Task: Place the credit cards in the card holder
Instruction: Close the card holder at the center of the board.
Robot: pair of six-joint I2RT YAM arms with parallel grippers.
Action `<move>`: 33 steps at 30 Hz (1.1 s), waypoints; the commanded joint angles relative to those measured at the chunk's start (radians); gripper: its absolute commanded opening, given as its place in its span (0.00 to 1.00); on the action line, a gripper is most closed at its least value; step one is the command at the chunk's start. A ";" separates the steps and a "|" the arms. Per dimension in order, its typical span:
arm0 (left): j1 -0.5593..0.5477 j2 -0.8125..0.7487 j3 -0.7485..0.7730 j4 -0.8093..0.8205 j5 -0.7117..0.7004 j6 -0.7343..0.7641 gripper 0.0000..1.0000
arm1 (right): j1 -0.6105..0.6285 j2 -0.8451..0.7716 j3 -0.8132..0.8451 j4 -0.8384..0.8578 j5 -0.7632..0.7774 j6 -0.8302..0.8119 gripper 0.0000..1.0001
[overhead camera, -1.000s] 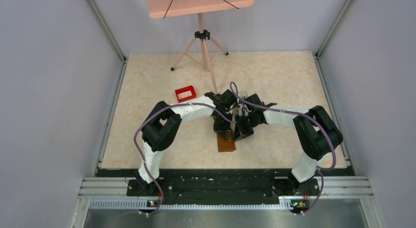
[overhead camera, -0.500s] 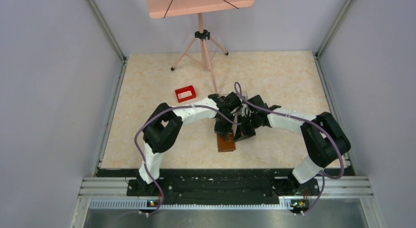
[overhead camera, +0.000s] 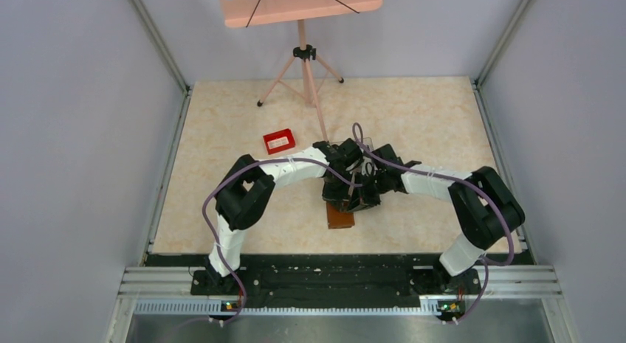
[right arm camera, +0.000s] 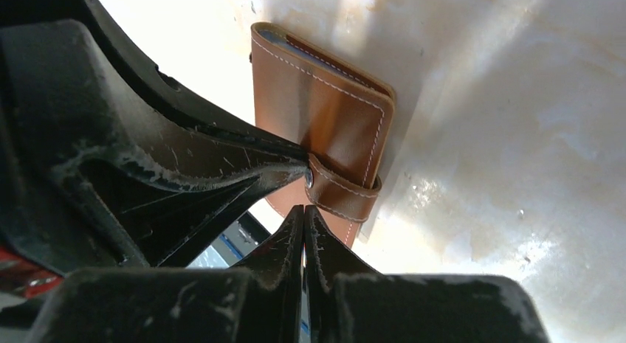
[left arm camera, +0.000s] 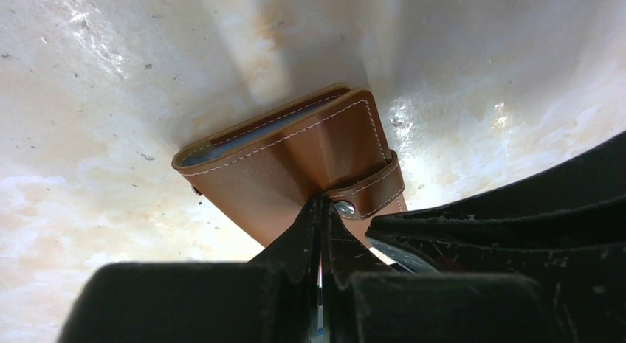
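Top external view: both arms bend inward and meet at the middle of the tabletop (overhead camera: 428, 114), their wrists crowded together over the card holder (overhead camera: 340, 217), whose brown lower end pokes out beneath them just below frame centre. A small red tray (overhead camera: 279, 141) sits apart, up and to the left of the arms, and a pink tripod (overhead camera: 303, 70) stands at the top of the frame.

Left wrist view: the holder lies folded shut on the pale surface at frame centre, tan face up, with white stitching. A strap (left arm camera: 371, 186) wraps round its right edge and carries a metal snap (left arm camera: 344, 208). A thin bluish edge shows in the slit between its leaves. The left pincer (left arm camera: 321, 204) is closed, fingers pressed flat together with nothing between them, tips touching the holder just beside the snap.

Right wrist view: the right pincer (right arm camera: 304, 210) is likewise shut and empty, tips just below the strap.
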 commanded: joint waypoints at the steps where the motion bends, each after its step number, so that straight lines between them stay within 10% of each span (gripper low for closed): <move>1: -0.052 0.077 -0.028 -0.002 -0.058 0.158 0.00 | 0.026 0.057 0.083 0.154 -0.051 -0.051 0.00; 15: -0.053 0.048 -0.013 0.025 -0.026 0.157 0.00 | 0.066 0.165 0.103 -0.045 0.178 -0.168 0.00; 33: -0.045 -0.047 -0.019 0.102 -0.017 0.126 0.00 | 0.033 -0.050 0.103 0.027 0.065 -0.080 0.00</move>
